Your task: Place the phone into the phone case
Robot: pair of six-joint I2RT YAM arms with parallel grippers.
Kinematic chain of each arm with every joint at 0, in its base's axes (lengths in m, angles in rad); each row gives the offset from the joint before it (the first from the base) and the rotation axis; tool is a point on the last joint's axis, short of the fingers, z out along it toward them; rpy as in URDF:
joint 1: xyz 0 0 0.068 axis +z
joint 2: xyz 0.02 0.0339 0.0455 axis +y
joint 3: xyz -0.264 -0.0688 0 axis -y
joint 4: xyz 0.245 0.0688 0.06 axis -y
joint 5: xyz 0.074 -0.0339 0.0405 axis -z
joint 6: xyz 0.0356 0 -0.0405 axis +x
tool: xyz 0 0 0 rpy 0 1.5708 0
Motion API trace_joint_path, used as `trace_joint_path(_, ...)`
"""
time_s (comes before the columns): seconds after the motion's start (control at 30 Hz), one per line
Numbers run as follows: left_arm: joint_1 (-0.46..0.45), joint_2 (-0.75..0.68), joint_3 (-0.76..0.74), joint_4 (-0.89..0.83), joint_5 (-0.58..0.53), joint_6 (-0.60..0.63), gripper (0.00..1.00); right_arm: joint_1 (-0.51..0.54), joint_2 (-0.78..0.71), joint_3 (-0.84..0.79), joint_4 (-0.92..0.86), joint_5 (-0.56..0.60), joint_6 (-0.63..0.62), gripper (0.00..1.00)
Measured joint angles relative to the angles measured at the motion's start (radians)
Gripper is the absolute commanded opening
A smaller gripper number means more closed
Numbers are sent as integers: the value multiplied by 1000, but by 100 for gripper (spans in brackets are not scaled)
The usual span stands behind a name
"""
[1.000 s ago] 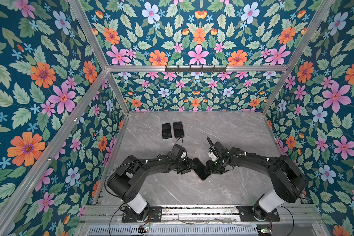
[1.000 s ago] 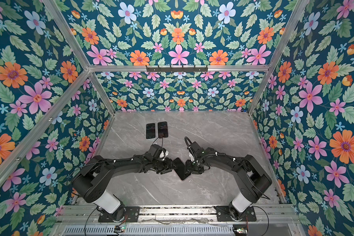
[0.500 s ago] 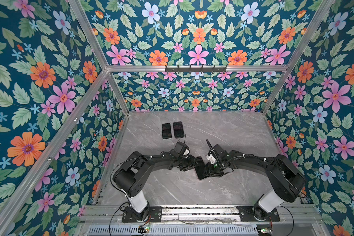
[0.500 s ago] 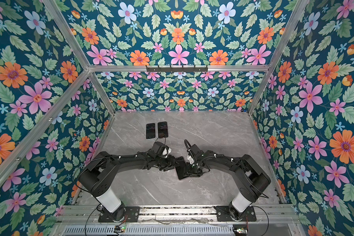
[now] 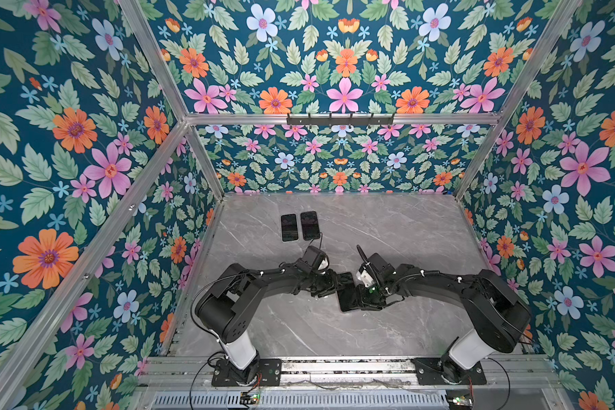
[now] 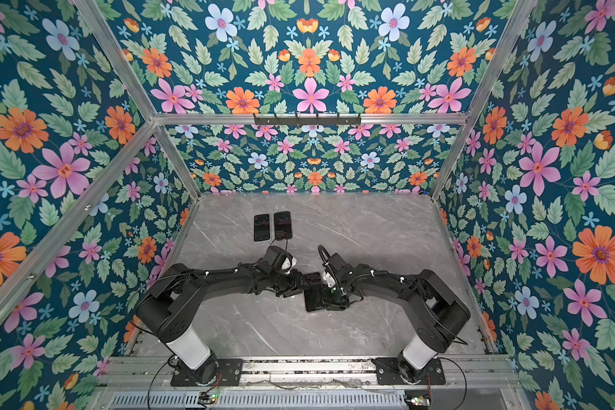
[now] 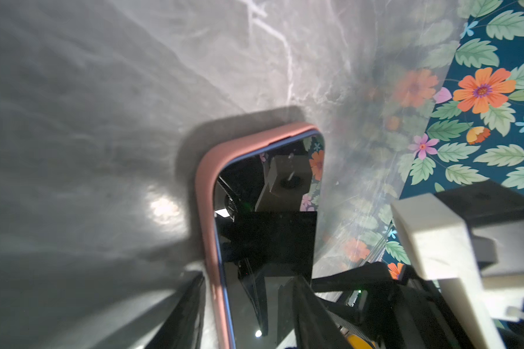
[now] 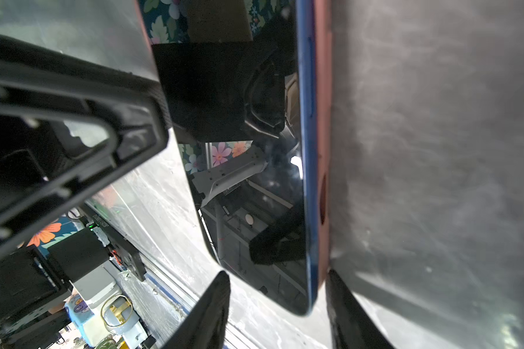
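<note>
Nearest the arm bases, at the middle of the table (image 5: 299, 330), the phone (image 5: 347, 300) lies screen up in the pink phone case (image 7: 206, 193), its blue rim looking slightly proud along one side. The left gripper (image 7: 248, 281) and right gripper (image 8: 277, 272) each straddle it half closed, fingers (image 8: 342, 299) seemingly touching its edges. To seat it well, steady the case and press the raised edge down evenly, without sliding. Farther back, a spare phone (image 5: 289, 227) and its neighbour (image 5: 309, 225) lie apart.
</note>
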Motion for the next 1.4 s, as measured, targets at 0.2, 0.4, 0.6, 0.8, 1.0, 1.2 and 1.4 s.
trace_joint_path(0.2, 0, -31, -17, -61, -18, 34, 46, 1, -79, -29, -34, 25, 21, 51)
trace_joint_path(0.4, -34, -83, -34, -137, -29, 44, 46, 1, -182, -45, -115, 89, 20, 49)
trace_joint_path(0.6, -65, -85, -31, -167, -27, 45, 44, 1, -203, -42, -126, 135, 19, 43)
trace_joint_path(0.8, -56, -40, 44, -209, -37, 89, 45, -12, -148, 38, -114, 175, -12, 31)
trace_joint_path(1.0, 0, -16, 81, -260, -40, 147, 48, -77, -48, 110, -89, 169, -60, 24)
trace_joint_path(1.2, 47, 14, 104, -283, -22, 206, 49, -126, 60, 168, -53, 120, -92, 24)
trace_joint_path(1.4, 69, 61, 140, -277, 38, 233, 48, -150, 136, 210, -20, 71, -108, 23)
